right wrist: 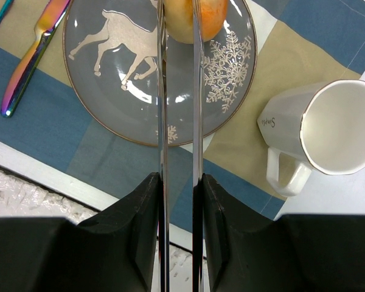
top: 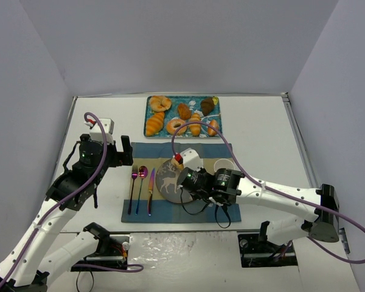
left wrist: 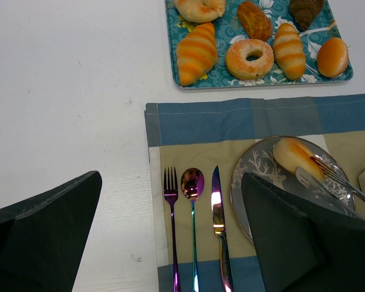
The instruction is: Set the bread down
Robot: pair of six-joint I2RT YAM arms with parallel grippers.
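My right gripper (right wrist: 177, 182) (top: 193, 180) is shut on metal tongs (right wrist: 162, 91), and the tong blades pinch a golden-orange bread roll (right wrist: 191, 18). The roll (left wrist: 295, 157) sits at the far side of the grey reindeer plate (right wrist: 103, 97) (left wrist: 255, 167); I cannot tell whether it rests on the plate. A ring-topped bun (left wrist: 199, 7) and a ridged orange croissant roll (left wrist: 196, 53) lie on the teal tray (left wrist: 231, 82) (top: 181, 100). My left gripper (left wrist: 170, 182) (top: 118, 155) is open and empty, above the placemat's left edge.
A fork (left wrist: 171, 207), spoon (left wrist: 192, 182) and knife (left wrist: 216, 207) lie left of the plate on the blue-and-tan placemat (left wrist: 231, 121). A white mug (right wrist: 337, 128) stands right of the plate. A glazed donut (left wrist: 249, 59), a dark croissant and other pastries share the tray.
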